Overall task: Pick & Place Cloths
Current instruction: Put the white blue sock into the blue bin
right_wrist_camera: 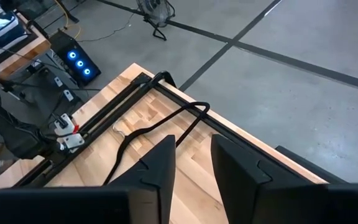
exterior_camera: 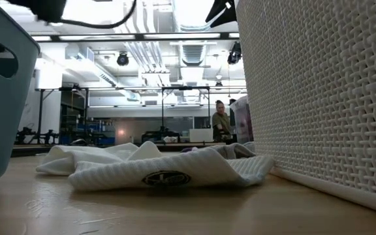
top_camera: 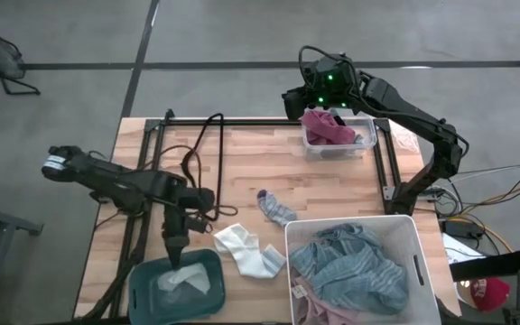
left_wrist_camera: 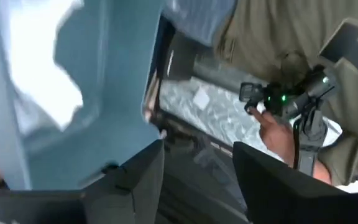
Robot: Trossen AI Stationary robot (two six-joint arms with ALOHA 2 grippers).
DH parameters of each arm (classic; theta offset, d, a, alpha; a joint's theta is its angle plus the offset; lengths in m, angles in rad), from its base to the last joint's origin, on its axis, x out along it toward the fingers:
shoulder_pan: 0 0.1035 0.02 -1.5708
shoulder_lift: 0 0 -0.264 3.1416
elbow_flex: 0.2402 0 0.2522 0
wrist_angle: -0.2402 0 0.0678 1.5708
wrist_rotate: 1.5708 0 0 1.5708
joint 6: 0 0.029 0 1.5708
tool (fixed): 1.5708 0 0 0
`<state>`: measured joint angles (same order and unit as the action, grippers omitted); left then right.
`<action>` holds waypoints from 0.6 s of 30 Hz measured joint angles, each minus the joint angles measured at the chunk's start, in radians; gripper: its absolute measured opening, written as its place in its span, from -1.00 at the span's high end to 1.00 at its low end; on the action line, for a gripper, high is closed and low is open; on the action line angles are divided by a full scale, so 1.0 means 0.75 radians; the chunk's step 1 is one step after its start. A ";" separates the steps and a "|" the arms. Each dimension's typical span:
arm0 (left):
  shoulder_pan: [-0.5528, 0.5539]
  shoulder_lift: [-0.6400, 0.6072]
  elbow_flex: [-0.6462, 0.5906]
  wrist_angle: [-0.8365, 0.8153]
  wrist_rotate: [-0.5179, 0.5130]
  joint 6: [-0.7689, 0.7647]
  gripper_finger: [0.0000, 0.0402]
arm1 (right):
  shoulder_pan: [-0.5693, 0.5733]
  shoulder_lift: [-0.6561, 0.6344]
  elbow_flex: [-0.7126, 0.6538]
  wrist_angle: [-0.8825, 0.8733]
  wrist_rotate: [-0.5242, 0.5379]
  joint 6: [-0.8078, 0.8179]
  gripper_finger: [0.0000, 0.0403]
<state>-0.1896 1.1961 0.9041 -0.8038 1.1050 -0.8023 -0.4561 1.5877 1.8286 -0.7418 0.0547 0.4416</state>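
Table (top_camera: 242, 162) wooden. White basket (top_camera: 413, 236) at near right holds blue-striped cloth (top_camera: 350, 266). Teal bin (top_camera: 147, 289) holds white cloth (top_camera: 184, 280); left gripper (top_camera: 175, 257) above it, fingers apart, empty. Right gripper (top_camera: 319, 106) over clear bin (top_camera: 368, 135) with pink cloth (top_camera: 325, 128); grip unclear. White sock (top_camera: 249, 251), grey sock (top_camera: 276, 209) lie between.

My wooden table (top_camera: 242, 162) carries three bins: a teal one (top_camera: 143, 293) at its near left corner, a large white basket (top_camera: 422, 248) at the near right, and a small clear tub (top_camera: 368, 135) at the far right edge. Between the teal bin and the basket a white sock (top_camera: 246, 251) lies flat on the wood. A grey sock (top_camera: 275, 209) sits near it, toward the middle, and a black cable (top_camera: 208, 135) loops over the far left part.
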 joint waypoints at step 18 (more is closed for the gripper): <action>0.448 0.004 0.017 0.336 -0.439 0.142 -0.02 | 0.001 0.036 -0.001 0.032 -0.005 0.071 0.76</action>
<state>0.1462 1.1988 0.9166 -0.5521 0.7754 -0.6956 -0.4557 1.6146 1.8282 -0.7177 0.0509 0.4950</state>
